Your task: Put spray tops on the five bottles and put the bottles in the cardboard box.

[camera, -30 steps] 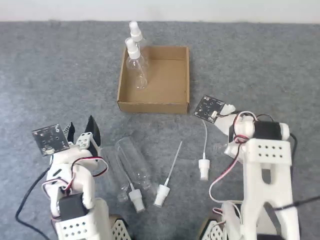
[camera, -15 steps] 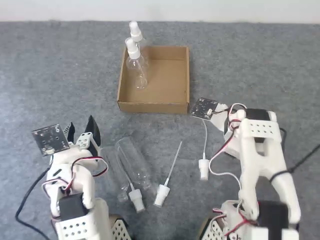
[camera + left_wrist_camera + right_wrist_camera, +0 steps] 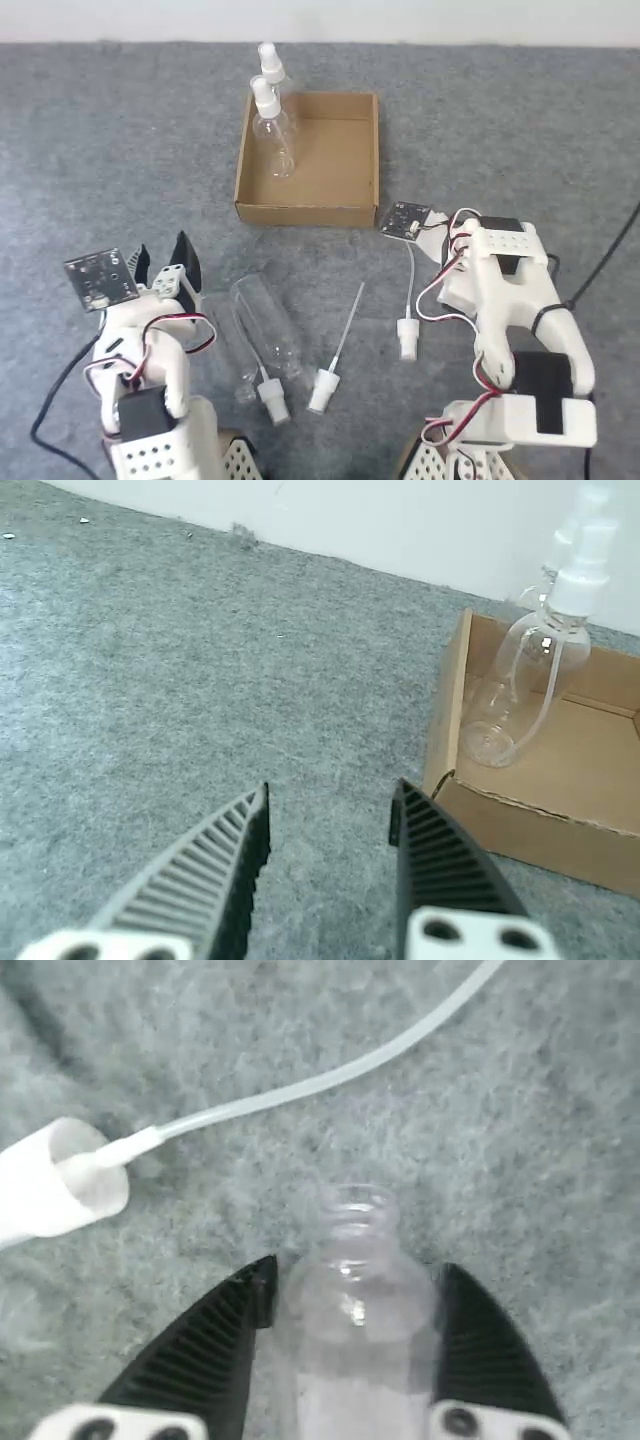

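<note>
Grey felt covers the worktop (image 3: 120, 150), rough and fibrous, and a plain white wall (image 3: 400, 20) stands behind it. On the far side is the box (image 3: 305, 212), of brown corrugated cardboard, square, shallow and open at the top. At its far left corner we see two capped bottles (image 3: 272, 125), clear and round with white heads. We cannot tell whether both are inside the box.

Our left hand (image 3: 332, 788) is spread over bare felt and holds nothing, well on the near side of the box. Our right hand (image 3: 355, 1265) has its black ribbed fingers (image 3: 215, 1340) against both sides of the bottle (image 3: 350, 1310), so we judge that it pinches it. This bottle is near the box's near right corner, low over the felt. It is of thin clear plastic, with an open threaded neck and no top.

Two lying bottles (image 3: 265, 325) rest side by side between the arms, nearer the left one.

We judge the step in hand is to fit the nearest top (image 3: 55, 1185) on the held bottle. The wall is smooth and thin, so the grip should be firm but not crushing, with the neck turned upward. The top is best taken by its hard white head, not by the thin tube (image 3: 330, 1075), which bends. The tube must enter the neck first, then the head comes down straight and is turned.

Two more tops (image 3: 322, 388) lie near the lying bottles.
</note>
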`<action>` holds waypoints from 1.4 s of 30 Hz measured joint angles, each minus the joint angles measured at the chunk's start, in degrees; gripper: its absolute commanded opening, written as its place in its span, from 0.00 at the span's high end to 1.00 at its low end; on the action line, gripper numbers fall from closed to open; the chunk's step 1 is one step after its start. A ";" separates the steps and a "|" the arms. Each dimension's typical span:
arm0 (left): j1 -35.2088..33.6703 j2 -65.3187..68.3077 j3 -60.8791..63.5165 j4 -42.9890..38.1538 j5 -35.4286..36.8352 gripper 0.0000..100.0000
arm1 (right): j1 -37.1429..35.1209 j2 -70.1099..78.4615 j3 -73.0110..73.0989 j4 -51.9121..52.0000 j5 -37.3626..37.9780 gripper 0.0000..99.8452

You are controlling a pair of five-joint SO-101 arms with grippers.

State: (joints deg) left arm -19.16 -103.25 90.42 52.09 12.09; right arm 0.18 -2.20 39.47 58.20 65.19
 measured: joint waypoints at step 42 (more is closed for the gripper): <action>0.00 0.00 0.00 0.00 0.00 0.81 | -10.55 0.00 -2.11 3.34 -24.97 0.68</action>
State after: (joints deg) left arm -19.16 -103.25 90.42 52.09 12.09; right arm -10.37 -2.20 37.36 61.54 40.22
